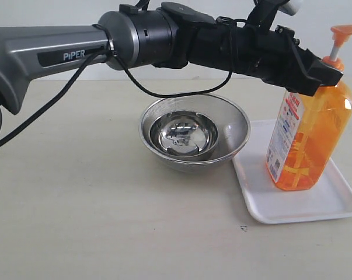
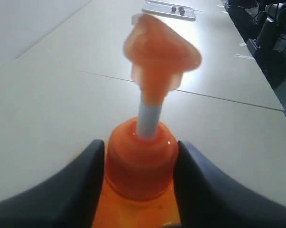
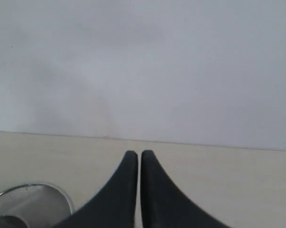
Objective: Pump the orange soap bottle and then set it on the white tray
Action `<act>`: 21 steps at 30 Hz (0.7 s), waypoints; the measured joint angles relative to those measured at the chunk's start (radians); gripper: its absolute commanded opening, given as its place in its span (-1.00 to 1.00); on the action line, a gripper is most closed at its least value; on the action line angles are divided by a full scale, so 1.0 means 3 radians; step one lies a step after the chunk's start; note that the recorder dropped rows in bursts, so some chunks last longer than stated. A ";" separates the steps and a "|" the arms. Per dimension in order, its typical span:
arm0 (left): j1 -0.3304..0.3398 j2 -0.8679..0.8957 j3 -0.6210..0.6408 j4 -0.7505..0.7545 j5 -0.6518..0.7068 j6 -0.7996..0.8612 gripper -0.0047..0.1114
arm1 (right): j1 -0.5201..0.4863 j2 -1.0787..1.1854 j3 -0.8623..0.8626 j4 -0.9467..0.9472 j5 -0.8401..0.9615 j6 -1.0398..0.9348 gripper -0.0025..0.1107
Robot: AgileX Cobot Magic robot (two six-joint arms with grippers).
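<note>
The orange soap bottle (image 1: 307,140) stands upright on the white tray (image 1: 292,213) at the right of the table. Its orange pump head (image 1: 343,32) is raised on the white stem. My left gripper (image 1: 324,73) reaches across from the left at the bottle's neck. In the left wrist view its two dark fingers (image 2: 88,175) press against both sides of the orange collar (image 2: 142,161), with the pump head (image 2: 159,52) beyond. My right gripper (image 3: 139,154) is shut, holds nothing, and hangs over bare table; it does not show in the exterior view.
A round steel bowl (image 1: 184,134) sits inside a wire-mesh strainer (image 1: 234,125) just left of the tray. The strainer's rim (image 3: 33,202) lies well away from the right gripper. A black cable (image 1: 164,93) droops from the left arm above the bowl.
</note>
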 measured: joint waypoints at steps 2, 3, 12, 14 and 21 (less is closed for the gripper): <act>0.0000 0.0000 0.0000 0.0000 0.0000 0.0000 -0.84 | 0.0000 0.0000 -0.0058 -0.0350 -0.0064 0.0387 -0.96; 0.0000 0.0000 0.0000 0.0000 0.0000 0.0000 -0.84 | 0.0000 0.0000 -0.0068 -0.0448 -0.0109 0.0522 -0.96; 0.0000 0.0000 0.0000 0.0034 0.0033 0.0000 -0.84 | 0.0000 0.0000 -0.0097 -0.0564 -0.0492 0.0708 -0.96; 0.0000 0.0000 0.0000 0.0034 0.0036 0.0000 -0.84 | 0.0000 0.0000 -0.0097 -0.0572 -0.0500 0.0718 -0.96; 0.0000 0.0000 0.0000 0.0034 0.0042 0.0000 -0.84 | 0.0000 0.0000 -0.0097 -0.0572 -0.0542 0.0724 -0.96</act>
